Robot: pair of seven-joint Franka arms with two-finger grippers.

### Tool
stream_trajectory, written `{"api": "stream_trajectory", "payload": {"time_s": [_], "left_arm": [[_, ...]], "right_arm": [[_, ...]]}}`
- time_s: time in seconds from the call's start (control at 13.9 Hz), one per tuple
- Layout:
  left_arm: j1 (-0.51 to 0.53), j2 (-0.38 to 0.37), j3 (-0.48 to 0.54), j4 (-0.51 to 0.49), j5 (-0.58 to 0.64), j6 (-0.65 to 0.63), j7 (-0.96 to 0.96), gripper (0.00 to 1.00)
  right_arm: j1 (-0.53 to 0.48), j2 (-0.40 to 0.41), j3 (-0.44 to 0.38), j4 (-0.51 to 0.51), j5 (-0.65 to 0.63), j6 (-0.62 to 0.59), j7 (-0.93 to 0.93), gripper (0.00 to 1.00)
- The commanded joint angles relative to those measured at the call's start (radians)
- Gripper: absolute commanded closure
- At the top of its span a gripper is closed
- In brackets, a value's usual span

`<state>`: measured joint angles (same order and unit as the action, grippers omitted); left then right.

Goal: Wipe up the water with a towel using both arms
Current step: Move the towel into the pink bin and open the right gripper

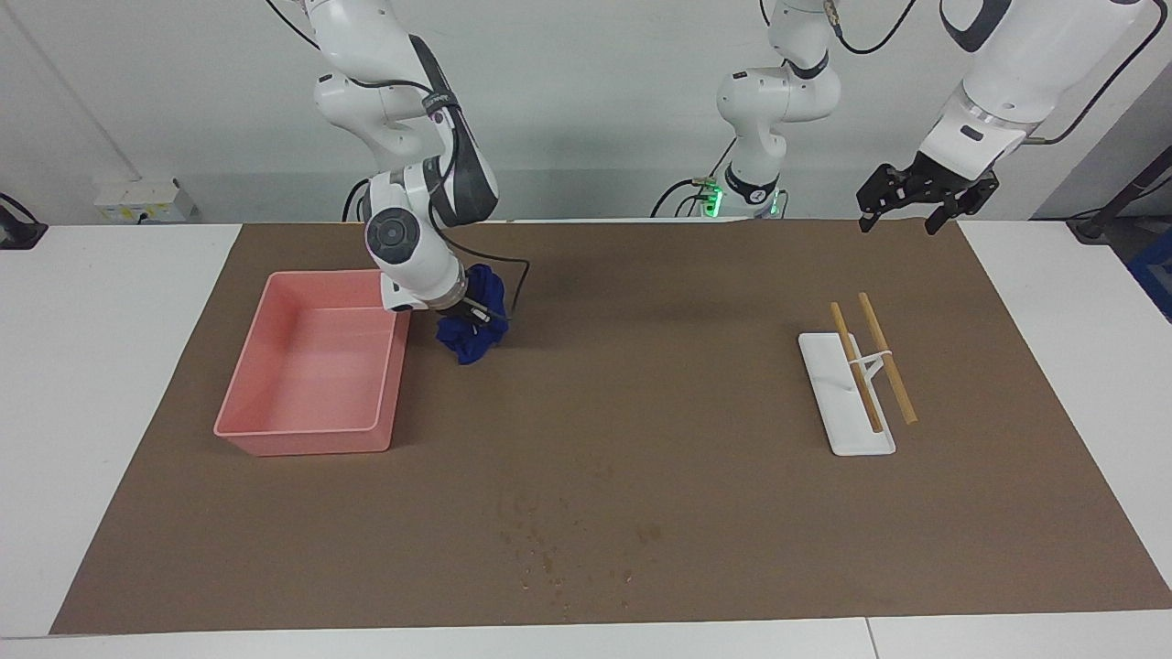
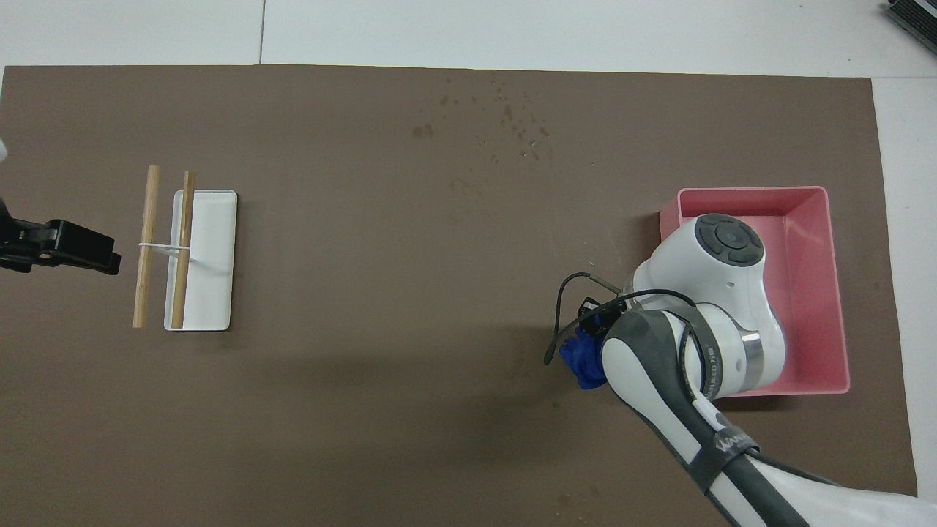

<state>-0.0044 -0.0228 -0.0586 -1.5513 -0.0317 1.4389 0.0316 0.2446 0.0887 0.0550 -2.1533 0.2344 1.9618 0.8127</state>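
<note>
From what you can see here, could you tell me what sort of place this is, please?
Probably a robotics lab: two white arms stand at a table under a brown mat, against a bare wall, with staged props, a pink tub and a blue towel.

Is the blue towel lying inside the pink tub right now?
No, the blue towel hangs bunched in the shut right gripper beside the pink tub, over the brown mat.

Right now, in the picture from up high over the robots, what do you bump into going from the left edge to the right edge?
Left gripper → two wooden sticks → white tray → water specks → blue towel in the right gripper → pink tub.
</note>
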Motion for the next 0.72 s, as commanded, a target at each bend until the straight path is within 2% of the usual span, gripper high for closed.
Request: {"api": "stream_trajectory", "payload": {"time_s": [0.0, 0.14, 0.29, 0.5, 0.65], "left_arm": [[0.003, -0.029, -0.001, -0.030, 0.012, -0.003, 0.008, 0.00], [0.004, -0.028, -0.001, -0.030, 0.012, -0.003, 0.008, 0.00], [0.004, -0.028, -0.001, -0.030, 0.012, -0.003, 0.008, 0.00], [0.004, -0.029, -0.001, -0.030, 0.012, -0.003, 0.008, 0.00], [0.004, -0.028, -0.001, -0.032, 0.012, -0.003, 0.008, 0.00]], "right_arm": [[-0.013, -0.053, 0.005, 0.087, -0.001, -0.116, -0.009, 1.00], [-0.018, -0.093, -0.006, 0.128, -0.003, -0.164, -0.018, 1.00], [-0.074, -0.125, -0.009, 0.153, -0.012, -0.193, -0.038, 1.00], [-0.181, -0.129, -0.010, 0.182, -0.023, -0.224, -0.200, 1.00], [-0.215, -0.129, -0.010, 0.181, -0.044, -0.222, -0.274, 1.00]]}}
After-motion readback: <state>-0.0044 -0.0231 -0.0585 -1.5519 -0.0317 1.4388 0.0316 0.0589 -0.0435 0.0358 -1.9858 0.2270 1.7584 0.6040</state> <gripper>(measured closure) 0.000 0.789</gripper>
